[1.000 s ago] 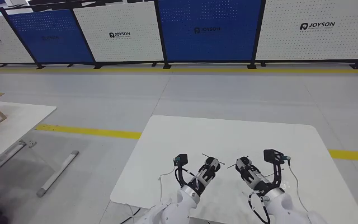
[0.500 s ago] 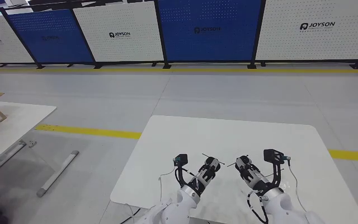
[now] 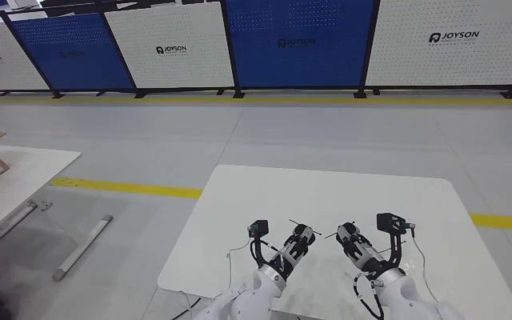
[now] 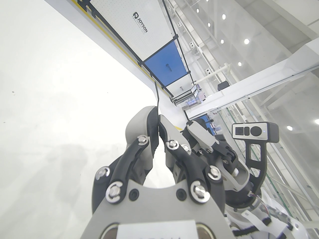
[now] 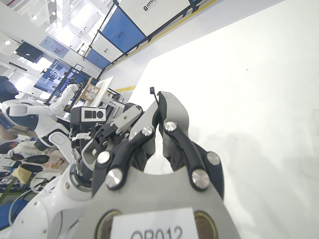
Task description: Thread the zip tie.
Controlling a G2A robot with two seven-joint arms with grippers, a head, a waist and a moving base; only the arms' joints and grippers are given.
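Observation:
My left gripper (image 3: 301,234) and right gripper (image 3: 346,233) hover side by side over the near part of the white table (image 3: 336,192), tips a short gap apart. In the left wrist view the left gripper (image 4: 158,115) is shut on a thin black zip tie strip (image 4: 156,95) that sticks out straight past its fingertips. The right gripper (image 5: 159,103) is shut on a black strip ending in the small square zip tie head (image 5: 151,90), just beyond its tips. I cannot tell whether the two pieces belong to one tie.
The table's near-left rounded corner (image 3: 172,280) lies close to the left arm. Another white table (image 3: 32,172) stands off to the left, with a metal bar (image 3: 82,246) on the floor. Blue and white panels (image 3: 300,44) line the far side.

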